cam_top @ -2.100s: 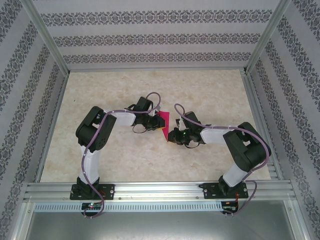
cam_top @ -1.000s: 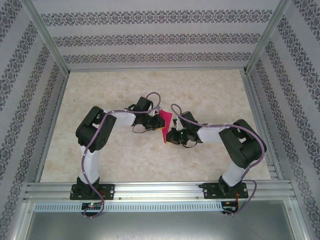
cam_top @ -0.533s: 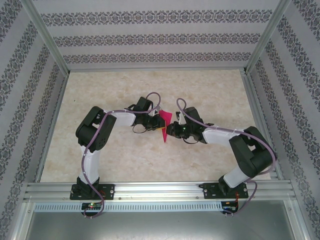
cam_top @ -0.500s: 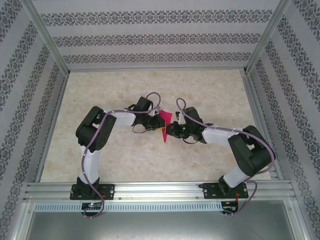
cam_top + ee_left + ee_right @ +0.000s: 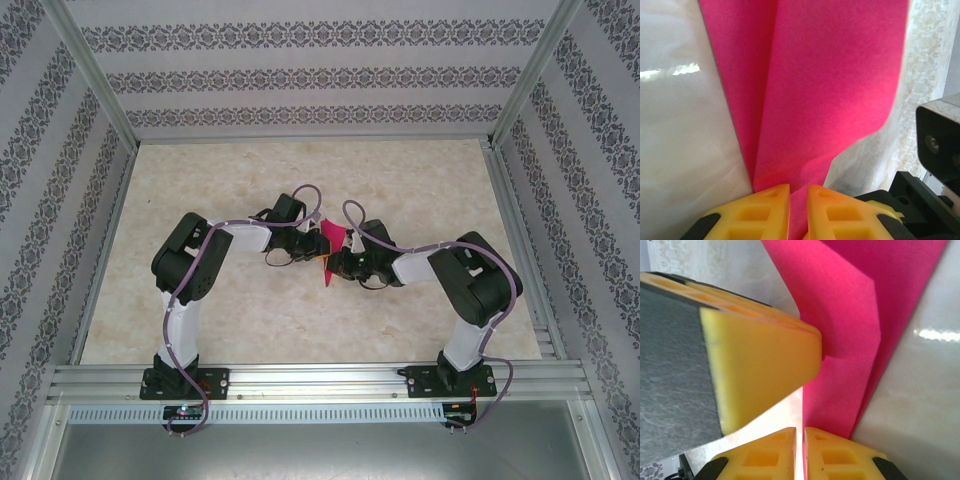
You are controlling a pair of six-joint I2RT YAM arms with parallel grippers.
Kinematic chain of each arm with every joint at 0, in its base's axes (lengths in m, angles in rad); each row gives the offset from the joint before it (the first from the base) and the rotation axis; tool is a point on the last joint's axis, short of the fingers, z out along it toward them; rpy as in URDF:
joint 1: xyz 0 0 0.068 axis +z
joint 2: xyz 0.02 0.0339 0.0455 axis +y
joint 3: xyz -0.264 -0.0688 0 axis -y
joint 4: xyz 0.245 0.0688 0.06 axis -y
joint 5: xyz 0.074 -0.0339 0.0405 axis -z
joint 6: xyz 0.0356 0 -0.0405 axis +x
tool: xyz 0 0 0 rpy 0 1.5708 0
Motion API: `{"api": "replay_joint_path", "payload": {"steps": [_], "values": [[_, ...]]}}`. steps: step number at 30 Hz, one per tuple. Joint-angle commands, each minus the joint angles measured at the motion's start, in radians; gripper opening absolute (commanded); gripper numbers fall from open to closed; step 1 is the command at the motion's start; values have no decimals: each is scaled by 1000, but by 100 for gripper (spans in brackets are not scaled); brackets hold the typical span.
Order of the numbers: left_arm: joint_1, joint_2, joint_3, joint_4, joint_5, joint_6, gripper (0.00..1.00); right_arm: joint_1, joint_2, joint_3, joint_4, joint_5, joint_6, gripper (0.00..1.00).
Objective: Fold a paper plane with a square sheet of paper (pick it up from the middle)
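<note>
The square sheet of paper (image 5: 329, 238), magenta-pink and folded lengthwise, stands on edge above the table's middle between both grippers. My left gripper (image 5: 315, 250) holds it from the left. In the left wrist view the yellow fingertips (image 5: 798, 189) are shut on the paper (image 5: 825, 90), which fans upward with a crease down it. My right gripper (image 5: 336, 262) meets it from the right. In the right wrist view its fingertips (image 5: 800, 431) are shut, with the paper's (image 5: 845, 365) lower edge running into the thin slit between them. The left gripper's yellow finger (image 5: 760, 365) looms close beside them.
The pale marbled table (image 5: 300, 180) is enclosed by patterned walls, with an aluminium rail (image 5: 320, 380) along the near edge. The right wrist's black body (image 5: 939, 145) sits close at the right of the left wrist view.
My right arm has swung its elbow out and back, bringing the right gripper leftward against the paper. The left arm has stayed where it was, and the paper's near end has swung a little to the left.
</note>
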Motion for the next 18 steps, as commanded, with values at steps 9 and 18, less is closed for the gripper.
{"api": "replay_joint_path", "payload": {"steps": [9,18], "values": [[-9,51,-53,-109,-105,17,18,53,26,50,-125,9,-73,14],[-10,52,-58,-127,-144,-6,14,139,-19,115,-377,157,-178,12]]}}
